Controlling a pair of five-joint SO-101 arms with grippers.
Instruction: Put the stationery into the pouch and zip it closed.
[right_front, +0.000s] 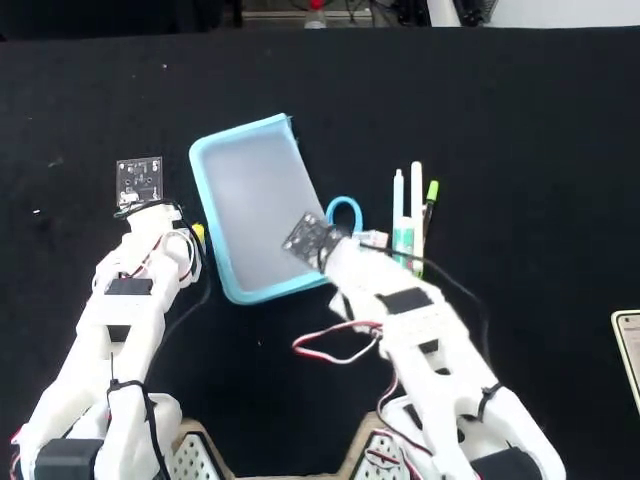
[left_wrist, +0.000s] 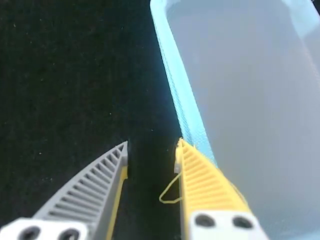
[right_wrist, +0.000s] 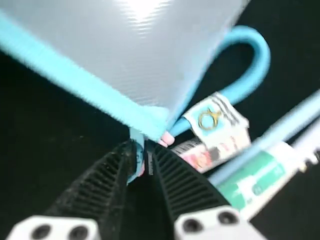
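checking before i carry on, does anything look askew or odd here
The pouch lies at a slant, one corner pinched in the right claw. The pens lie outside it, past its blue loop. Nothing looks spilled or damaged.

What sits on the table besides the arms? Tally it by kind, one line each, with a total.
Pouch: 1
Pens: 3 (one pale blue, one white, one green-tipped)
Tube: 1 (green and white)
Eraser: 1
Phone: 1
Total: 7
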